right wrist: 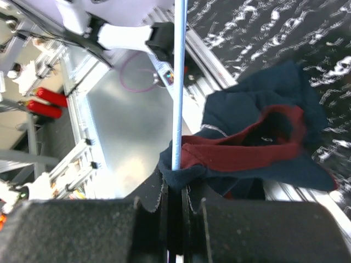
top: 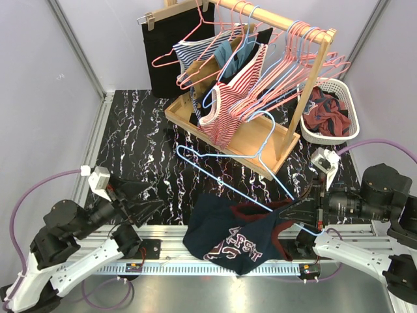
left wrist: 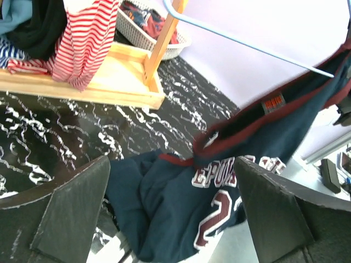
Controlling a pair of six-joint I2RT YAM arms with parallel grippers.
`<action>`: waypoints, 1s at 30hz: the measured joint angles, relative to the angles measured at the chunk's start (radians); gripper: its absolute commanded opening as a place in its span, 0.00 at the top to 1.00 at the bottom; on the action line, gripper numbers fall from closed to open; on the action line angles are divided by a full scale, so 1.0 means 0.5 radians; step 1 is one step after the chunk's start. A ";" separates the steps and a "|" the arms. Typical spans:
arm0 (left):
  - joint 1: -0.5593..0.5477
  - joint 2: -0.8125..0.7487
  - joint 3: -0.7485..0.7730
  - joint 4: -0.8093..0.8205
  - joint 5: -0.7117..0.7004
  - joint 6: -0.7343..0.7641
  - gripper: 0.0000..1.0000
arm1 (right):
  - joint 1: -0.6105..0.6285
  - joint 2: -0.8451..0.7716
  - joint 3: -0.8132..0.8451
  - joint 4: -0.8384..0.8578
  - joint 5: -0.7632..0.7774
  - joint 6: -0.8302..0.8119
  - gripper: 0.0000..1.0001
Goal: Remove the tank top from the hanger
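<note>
A navy tank top [top: 234, 235] with dark red trim and lettering hangs over the table's front edge, one strap still on a light blue wire hanger [top: 221, 176]. My right gripper [top: 305, 210] is shut on the hanger's wire [right wrist: 179, 82], with the top's navy strap [right wrist: 186, 176] bunched at the jaws. My left gripper [top: 153, 205] is open and empty, left of the top and apart from it. In the left wrist view the top [left wrist: 175, 208] lies between and beyond my fingers [left wrist: 71, 213], with the hanger's wire [left wrist: 247, 44] above.
A wooden clothes rack [top: 228, 134] with striped tops on pink and blue hangers stands at the back centre. A white basket [top: 332, 111] of clothes sits at the back right. A black cloth [top: 168, 52] hangs at the rack's left end.
</note>
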 measured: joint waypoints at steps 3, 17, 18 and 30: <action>0.000 0.021 0.058 -0.136 0.001 0.021 0.01 | 0.001 0.024 0.006 -0.075 0.011 -0.031 1.00; 0.001 0.462 0.494 -0.597 0.358 0.375 0.01 | 0.082 0.468 -0.277 -0.362 -0.631 -0.288 1.00; 0.002 0.484 0.462 -0.606 0.472 0.393 0.01 | 0.085 0.459 -0.267 -0.372 -0.669 -0.298 1.00; 0.002 0.559 0.085 -0.492 1.687 0.377 0.03 | 0.089 0.429 -0.022 -0.401 -0.814 -0.397 1.00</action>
